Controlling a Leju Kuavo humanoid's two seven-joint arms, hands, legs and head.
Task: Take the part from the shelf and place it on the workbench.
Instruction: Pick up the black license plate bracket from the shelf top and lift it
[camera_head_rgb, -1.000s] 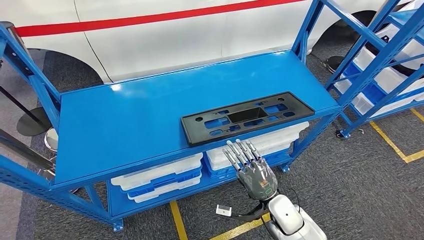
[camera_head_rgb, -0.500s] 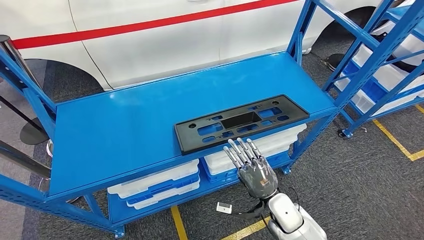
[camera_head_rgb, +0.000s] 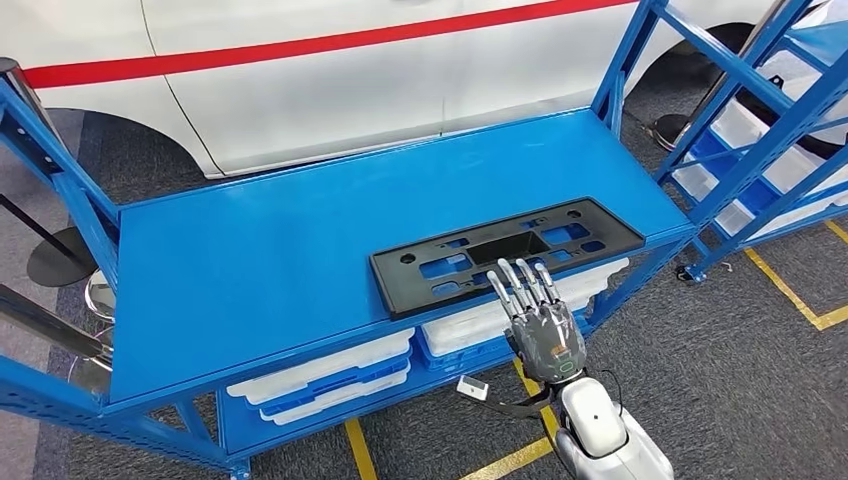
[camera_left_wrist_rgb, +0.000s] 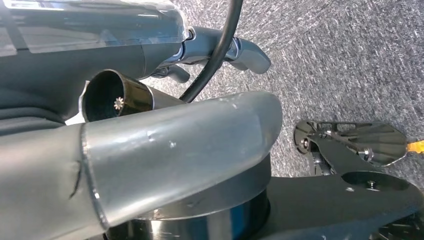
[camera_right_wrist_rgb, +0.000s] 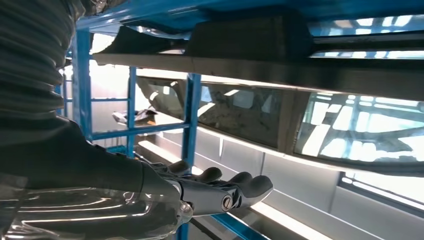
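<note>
A flat black plastic part (camera_head_rgb: 505, 250) with several cut-outs lies on the blue workbench top (camera_head_rgb: 260, 260), close to its front edge at the right. In front of that edge my right hand (camera_head_rgb: 540, 325) is open with its fingers straight and together. From the head view its fingertips overlap the part's front rim, and I cannot tell whether they touch it. The right wrist view has the same hand (camera_right_wrist_rgb: 215, 192) stretched out flat, holding nothing, beneath the blue frame's underside (camera_right_wrist_rgb: 150, 10).
White bins (camera_head_rgb: 320, 375) fill the lower level under the workbench top. A second blue rack (camera_head_rgb: 760, 130) with white bins stands at the right. A white car (camera_head_rgb: 330, 80) with a red stripe is parked behind. Yellow lines (camera_head_rgb: 790, 290) cross the grey floor.
The camera has shifted a little. My right hand has reached forward, so its fingertips now overlap the part's front rim more than before.
</note>
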